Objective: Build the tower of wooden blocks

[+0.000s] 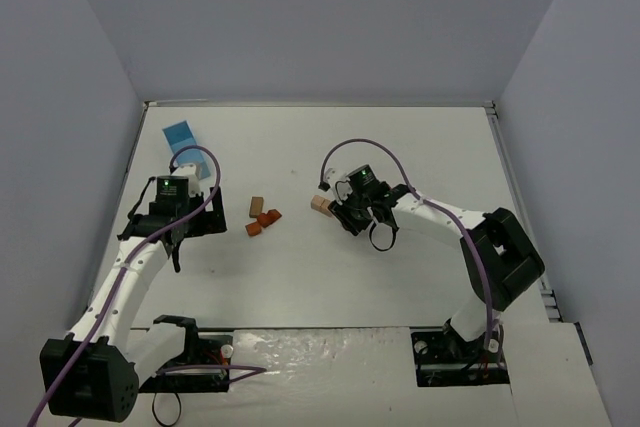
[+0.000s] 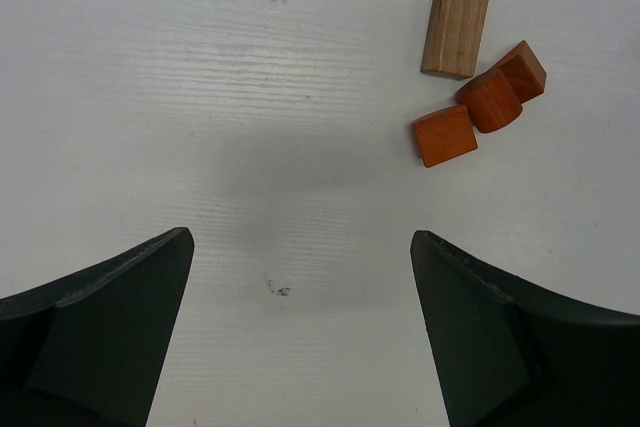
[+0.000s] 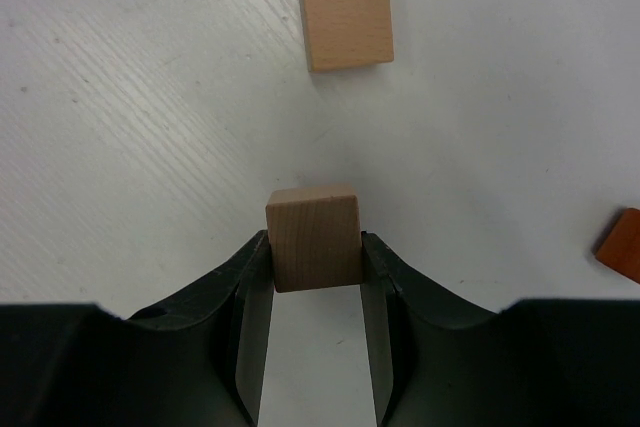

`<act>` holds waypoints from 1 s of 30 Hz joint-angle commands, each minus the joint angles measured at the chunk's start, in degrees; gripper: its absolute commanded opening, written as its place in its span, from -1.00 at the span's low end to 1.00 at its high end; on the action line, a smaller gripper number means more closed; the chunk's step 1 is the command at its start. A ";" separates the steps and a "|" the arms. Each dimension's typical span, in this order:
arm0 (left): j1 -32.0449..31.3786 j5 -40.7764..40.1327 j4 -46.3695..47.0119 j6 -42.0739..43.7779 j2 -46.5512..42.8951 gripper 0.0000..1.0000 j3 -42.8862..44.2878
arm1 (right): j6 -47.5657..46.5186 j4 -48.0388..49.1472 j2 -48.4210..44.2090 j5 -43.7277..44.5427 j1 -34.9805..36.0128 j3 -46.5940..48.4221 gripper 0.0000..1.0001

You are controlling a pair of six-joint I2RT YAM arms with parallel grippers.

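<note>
Three reddish-brown blocks [image 2: 490,100], one tan plank [image 2: 457,22], one gripped tan cube [image 3: 312,237].

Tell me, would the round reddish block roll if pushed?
Probably a little: the round reddish block has a curved side. The square reddish block seems to touch it and would likely stop it. It looks like solid wood, so probably stiff.
</note>
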 commanded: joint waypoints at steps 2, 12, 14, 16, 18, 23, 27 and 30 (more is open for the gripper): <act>-0.08 -0.18 3.12 0.72 0.36 0.77 0.95 | 1.22 7.55 -0.04 0.26 -1.22 -1.56 -1.00; -0.05 -0.65 2.92 1.34 0.41 0.76 1.00 | 0.80 9.79 5.40 -1.41 -1.45 -1.27 -0.94; -0.08 -0.69 2.95 1.37 0.41 0.77 1.04 | 0.65 9.79 5.73 -1.63 -1.45 -0.97 -0.82; -0.08 -0.69 2.97 1.37 0.32 0.76 1.04 | 0.79 9.71 6.01 -1.92 -1.45 -0.76 -0.69; -0.08 -0.60 2.93 1.37 0.37 0.76 1.04 | 1.01 9.67 6.11 -2.11 -1.45 -0.66 -0.53; -0.08 -0.60 2.89 1.37 0.24 0.76 1.04 | 1.78 9.44 5.41 -1.38 -1.45 -0.97 -0.20; -0.08 -0.51 2.88 1.29 0.41 0.77 1.04 | 2.65 7.90 3.95 0.24 -1.45 -0.31 0.03; -0.08 -0.43 2.88 1.34 0.55 0.76 1.04 | 3.33 6.04 2.76 0.92 -1.45 1.00 0.16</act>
